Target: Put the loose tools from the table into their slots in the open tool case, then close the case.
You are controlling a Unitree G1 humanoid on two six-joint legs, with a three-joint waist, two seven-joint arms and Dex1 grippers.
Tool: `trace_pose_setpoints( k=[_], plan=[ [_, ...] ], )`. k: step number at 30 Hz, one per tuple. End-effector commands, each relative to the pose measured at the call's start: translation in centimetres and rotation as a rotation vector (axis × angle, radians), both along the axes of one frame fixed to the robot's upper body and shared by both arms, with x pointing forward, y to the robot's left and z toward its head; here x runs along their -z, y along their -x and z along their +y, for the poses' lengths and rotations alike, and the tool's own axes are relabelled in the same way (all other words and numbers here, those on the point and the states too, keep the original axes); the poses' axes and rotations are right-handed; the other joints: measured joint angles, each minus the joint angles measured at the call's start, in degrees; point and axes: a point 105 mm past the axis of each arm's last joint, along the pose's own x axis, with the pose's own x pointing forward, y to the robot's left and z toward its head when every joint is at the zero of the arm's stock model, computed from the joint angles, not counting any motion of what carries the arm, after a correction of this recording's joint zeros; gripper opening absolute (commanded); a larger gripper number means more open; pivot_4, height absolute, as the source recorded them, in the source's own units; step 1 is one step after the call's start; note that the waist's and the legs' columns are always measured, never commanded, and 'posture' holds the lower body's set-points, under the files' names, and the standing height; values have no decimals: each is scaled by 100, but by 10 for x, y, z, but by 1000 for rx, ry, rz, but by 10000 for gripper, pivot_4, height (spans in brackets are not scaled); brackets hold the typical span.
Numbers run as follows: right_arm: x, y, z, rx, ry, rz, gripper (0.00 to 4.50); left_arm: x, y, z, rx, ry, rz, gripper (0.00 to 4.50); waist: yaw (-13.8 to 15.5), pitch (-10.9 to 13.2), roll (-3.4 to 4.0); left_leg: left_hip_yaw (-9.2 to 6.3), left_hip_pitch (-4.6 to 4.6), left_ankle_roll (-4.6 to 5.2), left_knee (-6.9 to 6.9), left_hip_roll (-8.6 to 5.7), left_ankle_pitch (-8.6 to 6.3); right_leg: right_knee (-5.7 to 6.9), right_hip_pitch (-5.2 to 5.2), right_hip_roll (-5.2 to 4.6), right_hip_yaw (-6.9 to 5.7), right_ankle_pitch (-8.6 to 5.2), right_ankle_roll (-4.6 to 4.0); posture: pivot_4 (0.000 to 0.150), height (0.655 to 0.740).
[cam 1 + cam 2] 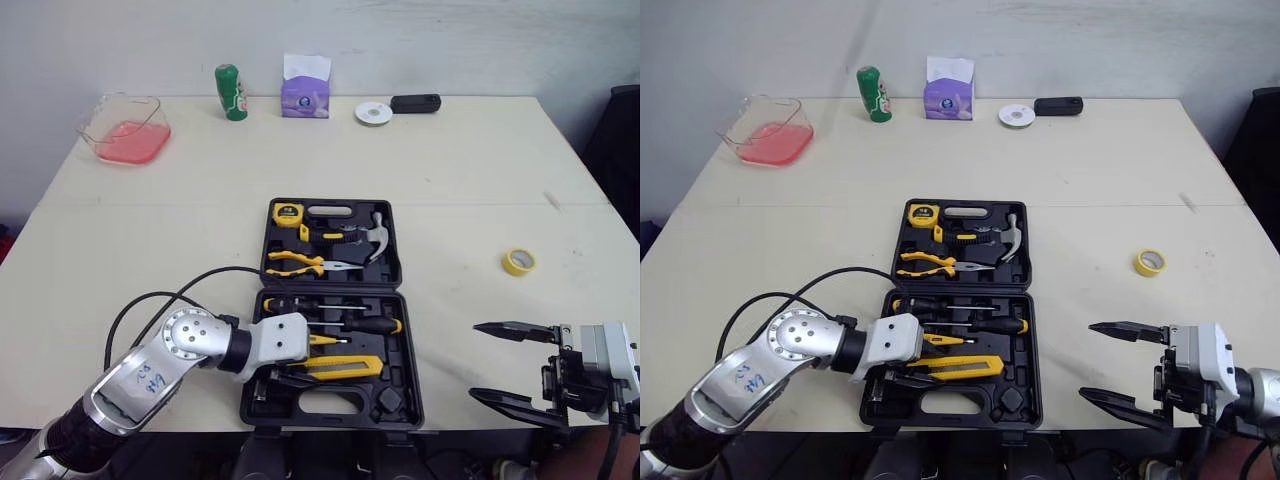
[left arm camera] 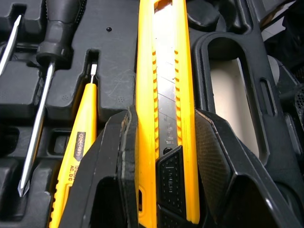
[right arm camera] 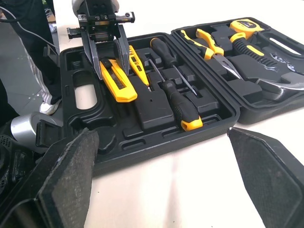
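Two fingers of my left gripper clamp the yellow utility knife in the near half of the open tool case; my right gripper gapes wide over the table

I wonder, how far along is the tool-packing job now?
Done: hammer, pliers and tape measure sit in the tool case. In hand: the left pincer is shut on the yellow utility knife in the case's near half. Left: release it, possibly fetch the yellow tape roll on the table, then close the case. The right pincer hangs open, empty.
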Motion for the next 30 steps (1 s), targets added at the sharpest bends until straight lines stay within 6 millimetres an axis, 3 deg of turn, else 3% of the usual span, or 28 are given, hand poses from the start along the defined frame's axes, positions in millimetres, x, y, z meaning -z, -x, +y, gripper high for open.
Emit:
trace_pose_setpoints(
  k=[1, 5, 12, 19, 22, 29, 30],
  plan=[
    [-4, 1, -3, 9, 4, -35, 45000, 3, 4, 0, 21, -7, 13, 25233, -2, 0, 0, 0, 0, -1, 0, 0, 1, 0, 0, 0, 0, 0, 0, 1500, 7400],
    [-2, -1, -4, 13, 3, -38, 45000, -6, 2, -6, 80, 57, -73, 42082, 3, 0, 0, 1, -1, -2, 0, -2, 1, -2, 0, -1, -1, 0, 0, 1500, 7400],
    [0, -6, -4, 17, -1, -44, 45000, -26, -8, 4, 104, 188, -94, 42082, 2, 0, 0, -1, -2, 0, 7, -2, 2, 3, 0, -2, -4, 0, 0, 1500, 7400],
    [5, -13, -10, 41, -7, -52, 45000, -51, -2, 7, 204, 371, -130, 42082, -1, 0, 0, 1, -3, -1, 8, -4, 3, 4, 0, -3, -5, 0, 0, 1500, 7400],
    [5, -14, -12, 57, -9, -61, 45000, -51, 2, 8, 240, 389, -141, 33031, 0, 0, 0, 1, -2, -2, 11, -4, 4, 6, 1, -2, -8, 0, 1, 1500, 7400],
    [1, -14, -11, 60, -7, -79, 45000, -43, 1, 7, 260, 365, -121, 533, 0, 0, 0, 1, -1, -3, 11, -5, 5, 9, 1, -1, -14, 1, 1, 1500, 7400],
    [0, -14, -12, 59, -4, -82, 45000, -43, 0, 6, 261, 367, -120, 533, 0, 0, 0, 1, -1, -3, 11, -5, 6, 9, 1, 0, -13, 1, 1, 1500, 7400]
  ],
)
